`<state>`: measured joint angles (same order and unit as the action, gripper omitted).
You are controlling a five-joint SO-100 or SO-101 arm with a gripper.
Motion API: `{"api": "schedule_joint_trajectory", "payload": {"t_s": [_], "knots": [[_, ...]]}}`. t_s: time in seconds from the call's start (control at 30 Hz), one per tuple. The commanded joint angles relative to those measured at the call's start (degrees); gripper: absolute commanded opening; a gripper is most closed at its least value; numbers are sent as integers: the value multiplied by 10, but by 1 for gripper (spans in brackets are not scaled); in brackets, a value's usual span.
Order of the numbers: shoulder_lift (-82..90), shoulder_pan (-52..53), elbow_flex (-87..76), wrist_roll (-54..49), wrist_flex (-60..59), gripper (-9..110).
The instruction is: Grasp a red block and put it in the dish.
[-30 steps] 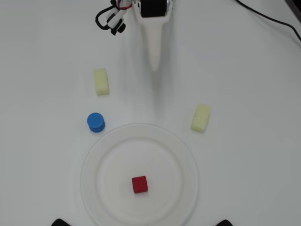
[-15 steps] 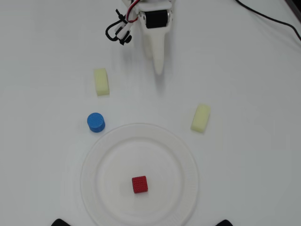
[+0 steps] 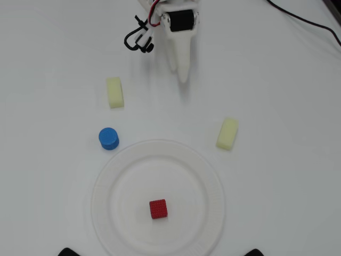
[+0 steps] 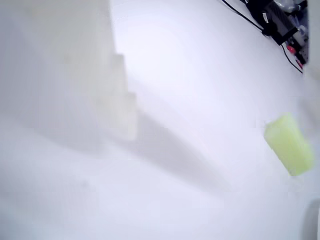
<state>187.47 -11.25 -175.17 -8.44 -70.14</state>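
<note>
Red block (image 3: 158, 208) lies inside the dish (image 3: 106, 181), a little below the plate's middle in the overhead view, flat on the white surface and clear of the rim on every side. That dish is the largest thing on the white table (image 3: 287, 106), a round white plate with a wide raised rim sitting low in the overhead view. At the top of that view the arm's gripper (image 3: 183, 77) points down toward the plate but stays well apart from it; its white fingers stand slightly apart with two separate tips showing, and nothing is held between them. In the wrist view a blurred white finger (image 4: 60, 75) fills the left side. Two pale yellow oblong blocks rest on the table: one (image 3: 114, 92) to the upper left of the plate, the other (image 3: 227, 133) just beside its upper right rim. The wrist view shows one yellow block (image 4: 290, 144) at the right edge. A blue cylinder (image 3: 108, 138) stands upright just beside the plate's upper left rim.
</note>
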Motion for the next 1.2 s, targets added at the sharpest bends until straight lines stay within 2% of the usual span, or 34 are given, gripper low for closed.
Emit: {"api": "schedule_joint_trajectory", "payload": {"t_s": [0.0,0.1,0.17,0.23,1.17], "knots": [[105,-6,-33,5,-13,23],[105,-5,-40,11,-23,18],[105,-6,-43,28,-32,5],[105,-7,-49,35,-36,0],[105,-4,-69,35,-62,0]]}}
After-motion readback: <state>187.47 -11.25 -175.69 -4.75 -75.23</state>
